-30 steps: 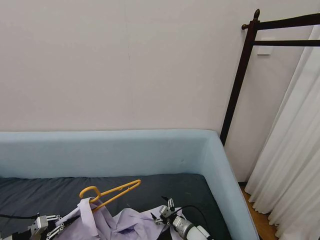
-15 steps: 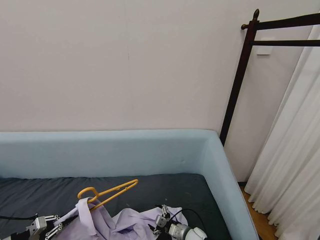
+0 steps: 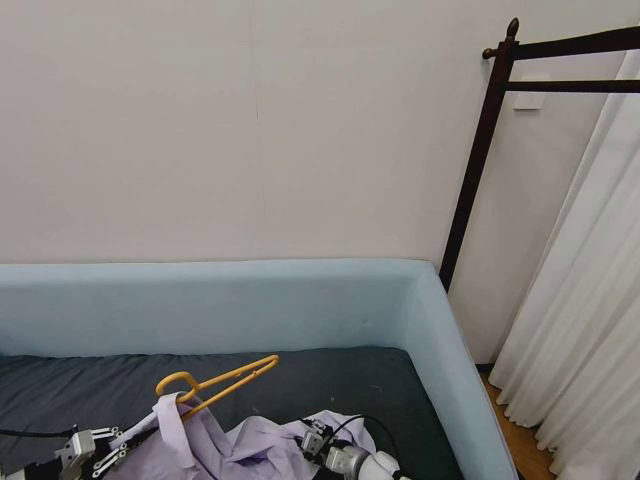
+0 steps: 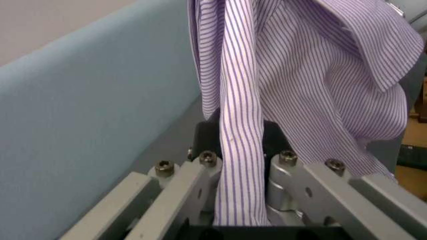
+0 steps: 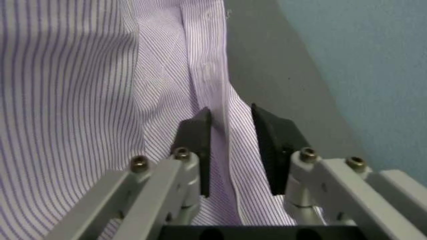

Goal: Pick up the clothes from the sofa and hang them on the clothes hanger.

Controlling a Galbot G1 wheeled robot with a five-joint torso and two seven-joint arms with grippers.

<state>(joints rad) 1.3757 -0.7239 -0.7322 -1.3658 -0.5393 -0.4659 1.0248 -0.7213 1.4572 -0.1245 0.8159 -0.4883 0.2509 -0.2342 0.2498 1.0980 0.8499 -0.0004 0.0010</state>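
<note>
"Why was the shirt (image 3: 250, 445) bunched at the bottom of the head view?"

"It lay on the sofa (image 3: 250, 300) with the hanger (image 3: 215, 385) poking from its collar. The rack (image 3: 480, 160) stood upper right, well apart."

"And the grippers?"

"The left gripper (image 4: 237, 135), lower left, was clamped on a hanging fold, I'd judge to raise it. The right gripper (image 5: 230, 145), bottom centre, stood partly open, pads astride a ridge of cloth, not yet pinching."

My left fingers (image 4: 177, 187) have a strip of the shirt (image 3: 255, 450) between them. A fold of the same shirt lies between my right fingers (image 5: 197, 145), on the sofa (image 3: 220, 305) seat. The hanger (image 3: 222, 383) sits in the collar just beyond my left fingers. The clothes rack (image 3: 478, 160) stands well beyond my right fingers, past the sofa's arm.
</note>
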